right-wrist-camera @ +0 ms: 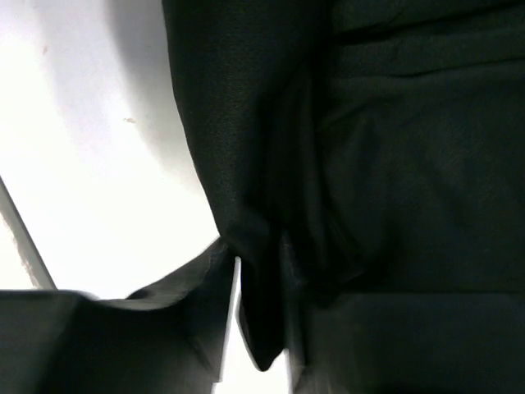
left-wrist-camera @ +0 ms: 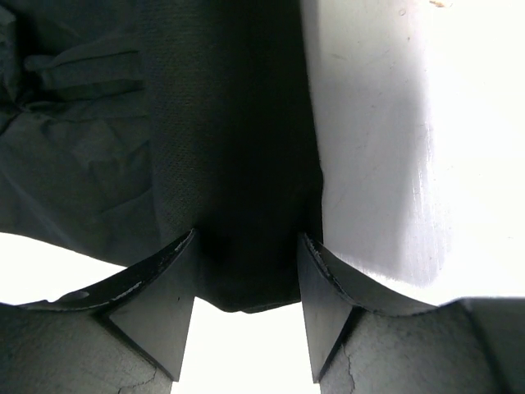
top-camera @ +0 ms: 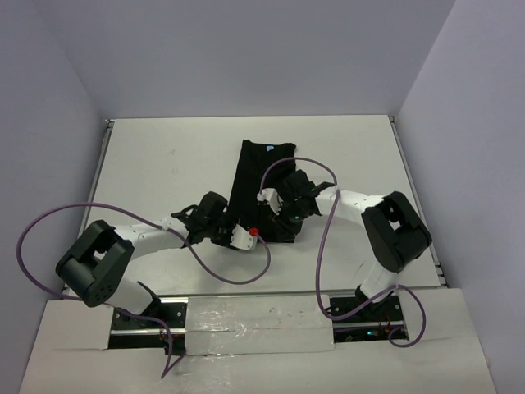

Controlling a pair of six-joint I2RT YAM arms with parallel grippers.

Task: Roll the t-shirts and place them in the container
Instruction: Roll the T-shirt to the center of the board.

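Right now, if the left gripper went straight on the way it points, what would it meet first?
The black t-shirt: a fold of it fills the gap between the fingers of the left gripper, though depth is unclear.

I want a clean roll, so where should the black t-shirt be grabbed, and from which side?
Probably the near short edge of the t-shirt, at both corners, coming from the near side. It lies folded into a narrow strip running from near to far, collar farthest, so that edge can roll straight forward.
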